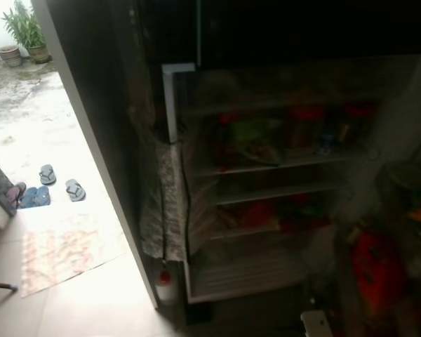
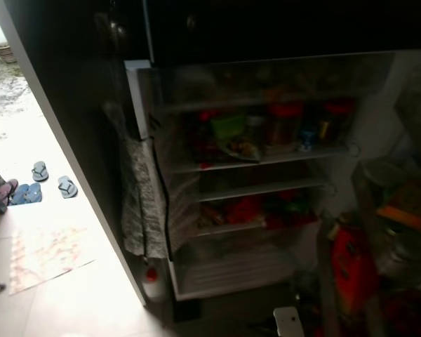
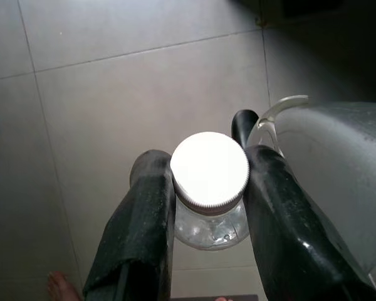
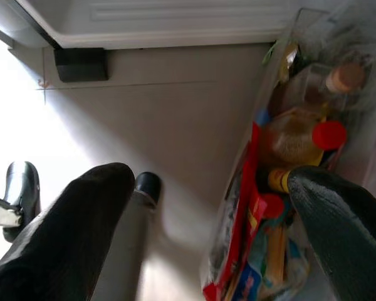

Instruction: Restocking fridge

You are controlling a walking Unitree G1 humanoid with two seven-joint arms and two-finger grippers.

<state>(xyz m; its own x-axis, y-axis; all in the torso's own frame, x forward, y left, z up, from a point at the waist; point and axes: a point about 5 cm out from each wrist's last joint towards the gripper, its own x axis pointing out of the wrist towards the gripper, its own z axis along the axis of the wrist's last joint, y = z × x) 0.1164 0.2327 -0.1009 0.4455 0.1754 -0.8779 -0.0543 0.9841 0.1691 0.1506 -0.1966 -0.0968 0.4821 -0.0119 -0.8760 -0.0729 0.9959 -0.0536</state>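
Black fingers of the left gripper [image 3: 207, 207] clamp a clear jar [image 3: 211, 188] below its white lid, long axis upright. Right gripper [image 4: 213, 207] hangs spread wide, empty. Open fridge [image 1: 266, 175] shelves lie ahead and above; the left arm holds the load.

Both head eyes look forward and down from nearby at the open fridge [image 1: 266, 182], doorway at left. Each wrist camera faces steeply down along its fingers toward the tiled floor [image 3: 113, 94], close.
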